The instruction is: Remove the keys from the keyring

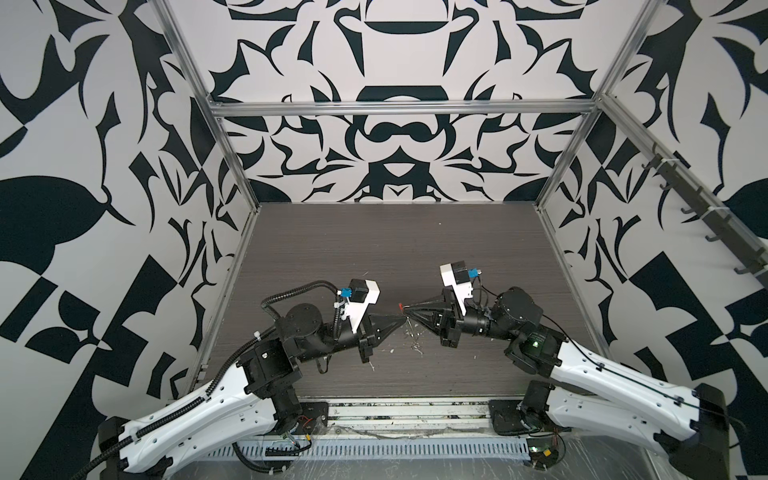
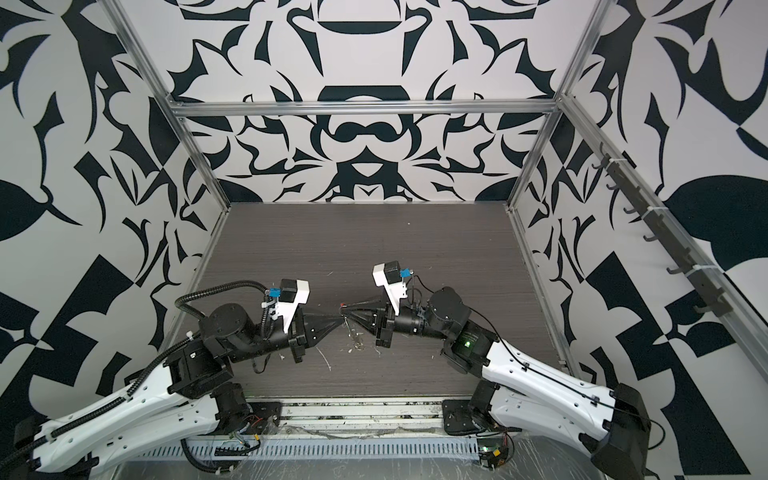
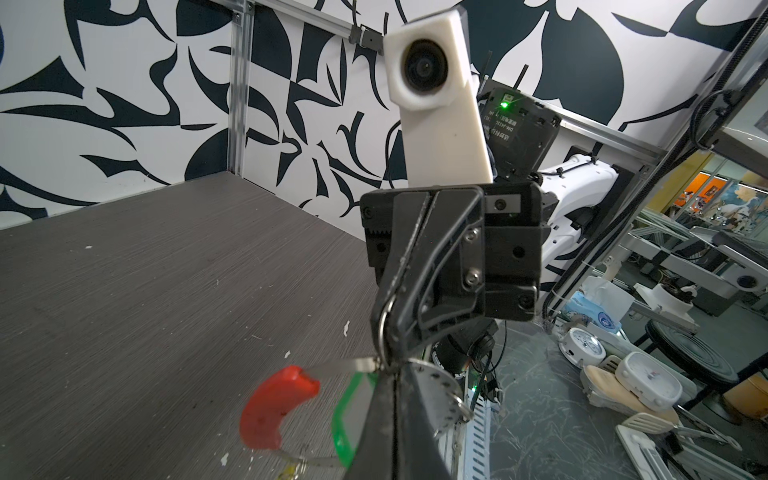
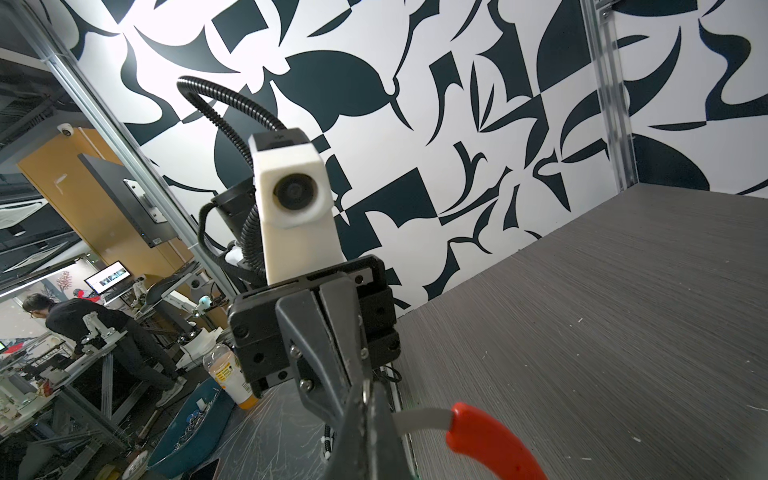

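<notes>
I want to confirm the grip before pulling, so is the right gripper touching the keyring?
Touching. In the right wrist view the grey band of the keyring, beside its red sleeve, runs straight into the shut right gripper, no gap.

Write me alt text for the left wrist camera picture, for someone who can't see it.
The right gripper, jaws shut, holds a thin grey wire keyring with a curved red plastic sleeve above a dark wood-grain table, tip to tip with the shut left gripper. A green plastic tag and a silver metal key hang at the meeting point.
</notes>
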### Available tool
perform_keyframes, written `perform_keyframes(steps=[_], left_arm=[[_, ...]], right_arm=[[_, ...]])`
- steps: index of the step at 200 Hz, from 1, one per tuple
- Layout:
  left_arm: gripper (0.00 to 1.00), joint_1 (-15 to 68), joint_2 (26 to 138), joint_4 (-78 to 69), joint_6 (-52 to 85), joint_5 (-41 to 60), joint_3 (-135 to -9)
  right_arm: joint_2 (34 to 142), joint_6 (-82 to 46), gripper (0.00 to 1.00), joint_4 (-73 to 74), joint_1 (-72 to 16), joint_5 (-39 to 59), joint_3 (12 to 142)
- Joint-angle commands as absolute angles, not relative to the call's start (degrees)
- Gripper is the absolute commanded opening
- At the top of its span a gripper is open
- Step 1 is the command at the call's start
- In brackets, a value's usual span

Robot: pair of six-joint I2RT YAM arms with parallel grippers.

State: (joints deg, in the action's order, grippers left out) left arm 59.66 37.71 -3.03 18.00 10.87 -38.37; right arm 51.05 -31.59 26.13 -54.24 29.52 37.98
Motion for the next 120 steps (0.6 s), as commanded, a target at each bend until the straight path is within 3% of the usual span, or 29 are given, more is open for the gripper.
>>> perform_keyframes(steps=[1,35,72,120], left_arm=[[0.00,59.4,36.4,-3.6,18.2,7.2,-39.6],[0.03,59.4,34.2,-1.9,18.5,4.8,-39.3],[0.27,59.5,32.4,-4.0,18.5,6.6,-37.4],[0.31,59.5,36.7,-4.3,19.2,12.0,-38.9]], right_arm=[[49.6,-31.7,0.00,27.8,-54.8,31.1,37.7],[48.1,-30.9,0.00,26.0,-54.9,30.1,37.7],[48.2,-31.0,0.00,26.5,-54.8,30.5,37.8],[48.9,-31.1,0.00,27.3,-54.8,30.7,38.2]])
